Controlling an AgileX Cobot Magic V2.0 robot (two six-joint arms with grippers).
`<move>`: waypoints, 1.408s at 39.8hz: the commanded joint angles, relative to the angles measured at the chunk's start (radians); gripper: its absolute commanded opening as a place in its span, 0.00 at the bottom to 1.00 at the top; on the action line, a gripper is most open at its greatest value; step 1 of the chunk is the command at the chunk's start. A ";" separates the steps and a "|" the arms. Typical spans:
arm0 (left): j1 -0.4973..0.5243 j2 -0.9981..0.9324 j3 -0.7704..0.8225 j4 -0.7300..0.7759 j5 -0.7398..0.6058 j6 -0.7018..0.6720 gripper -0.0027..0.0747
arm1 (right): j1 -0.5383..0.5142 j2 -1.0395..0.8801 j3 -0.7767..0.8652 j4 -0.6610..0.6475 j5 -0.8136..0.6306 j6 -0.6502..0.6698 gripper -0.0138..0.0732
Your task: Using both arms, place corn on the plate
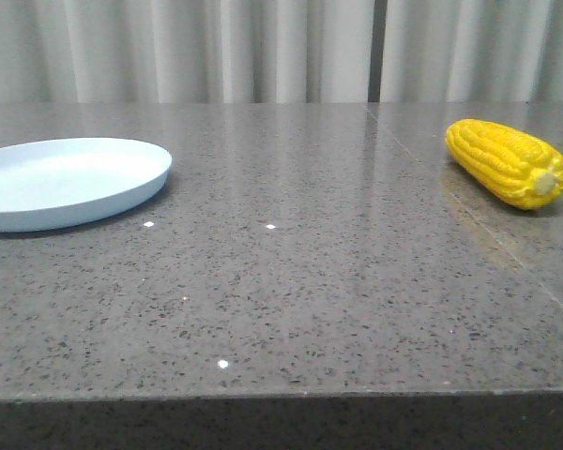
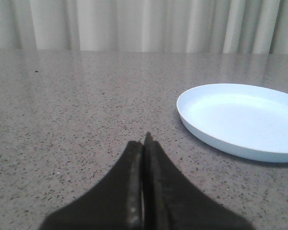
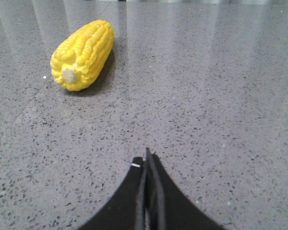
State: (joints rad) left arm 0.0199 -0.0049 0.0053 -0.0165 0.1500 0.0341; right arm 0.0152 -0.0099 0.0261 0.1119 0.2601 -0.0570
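Observation:
The yellow corn (image 1: pixel 507 161) lies on the grey stone table at the far right, its pale stub end toward the front; it also shows in the right wrist view (image 3: pixel 82 54). The pale blue plate (image 1: pixel 66 180) sits at the left, empty; it also shows in the left wrist view (image 2: pixel 240 120). My left gripper (image 2: pixel 144 141) is shut and empty, well above the table, short of the plate and to one side of it. My right gripper (image 3: pixel 147 158) is shut and empty, well short of the corn. Neither gripper shows in the front view.
The speckled grey table (image 1: pixel 291 281) runs to a front edge near the bottom of the front view. A seam (image 1: pixel 469 211) crosses the top near the corn. Pale curtains (image 1: pixel 263 47) hang behind the table.

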 commanded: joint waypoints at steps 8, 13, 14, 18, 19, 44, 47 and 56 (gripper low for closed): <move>0.000 -0.019 0.004 -0.004 -0.082 -0.005 0.01 | -0.007 -0.017 -0.004 0.007 -0.081 -0.007 0.08; 0.000 -0.019 0.004 0.005 -0.091 -0.005 0.01 | -0.007 -0.017 -0.005 0.007 -0.086 -0.007 0.08; 0.000 -0.019 0.004 0.005 -0.097 -0.005 0.01 | -0.007 -0.017 -0.005 0.007 -0.092 -0.007 0.08; 0.000 -0.019 0.004 0.000 -0.150 -0.005 0.01 | -0.007 -0.017 -0.005 0.008 -0.156 -0.007 0.08; 0.000 -0.019 0.004 -0.002 -0.174 -0.005 0.01 | -0.007 -0.017 -0.005 0.008 -0.180 -0.007 0.08; 0.000 0.244 -0.468 0.017 0.035 -0.005 0.01 | -0.007 0.198 -0.475 0.012 0.085 -0.007 0.08; 0.000 0.331 -0.514 0.063 0.063 -0.005 0.01 | -0.007 0.272 -0.519 0.012 0.101 -0.007 0.08; 0.000 0.406 -0.537 0.063 0.046 -0.005 0.01 | -0.007 0.362 -0.544 0.013 0.092 -0.007 0.08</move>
State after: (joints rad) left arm 0.0199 0.3857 -0.4928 0.0434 0.2721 0.0341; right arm 0.0152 0.3306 -0.4816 0.1164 0.4239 -0.0572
